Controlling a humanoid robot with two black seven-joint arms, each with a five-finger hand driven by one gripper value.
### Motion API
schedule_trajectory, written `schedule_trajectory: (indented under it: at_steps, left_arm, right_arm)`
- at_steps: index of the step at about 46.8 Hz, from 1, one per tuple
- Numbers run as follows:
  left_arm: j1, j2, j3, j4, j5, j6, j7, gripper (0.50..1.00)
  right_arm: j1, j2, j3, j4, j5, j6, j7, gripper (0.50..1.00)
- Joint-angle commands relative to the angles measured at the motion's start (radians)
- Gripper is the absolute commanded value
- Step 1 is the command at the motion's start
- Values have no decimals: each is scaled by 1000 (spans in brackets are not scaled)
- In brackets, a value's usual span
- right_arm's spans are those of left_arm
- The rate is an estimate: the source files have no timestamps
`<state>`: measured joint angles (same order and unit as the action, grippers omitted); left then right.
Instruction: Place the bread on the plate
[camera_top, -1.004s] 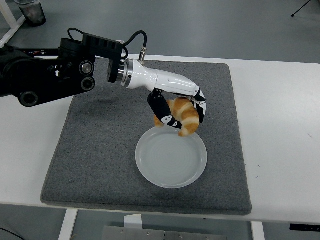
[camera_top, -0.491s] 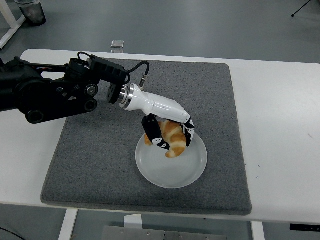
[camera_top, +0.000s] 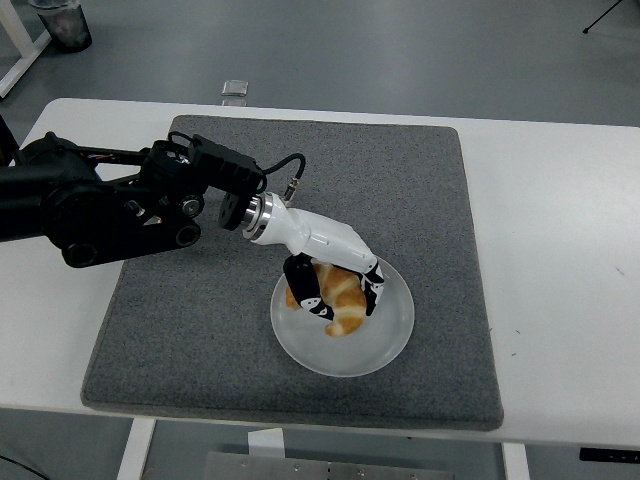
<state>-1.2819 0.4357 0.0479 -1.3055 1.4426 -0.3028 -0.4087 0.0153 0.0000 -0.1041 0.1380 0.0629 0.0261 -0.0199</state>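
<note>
Over the last second the left hand (camera_top: 335, 290) has come down and toward the table's near edge with the bread (camera_top: 338, 297) — from above the plate's far rim to low inside the plate (camera_top: 385, 345). Fingers are wrapped around the bread; it looks to be touching or almost touching the plate's surface, left of centre. Judged: placement nearly done, release remaining. The plate sits on the grey mat (camera_top: 200, 320), well inside its edges. Bare mat lies open on all sides for withdrawing. The right hand is not visible.
</note>
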Motion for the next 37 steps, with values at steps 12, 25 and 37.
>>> schedule_trajectory:
  at_steps: [12,25,37]
  left_arm:
    - [18,-2,0,5,36,24,4,500]
    - [32,-34,1,12,62,42,11,500]
    - [35,-32,1,15,65,53,17,500]
  right_arm:
    - [0,0,0,0,0,0,0,952]
    - [0,0,1,0,0,0,0,952]
    - [0,0,0,0,0,0,0,952]
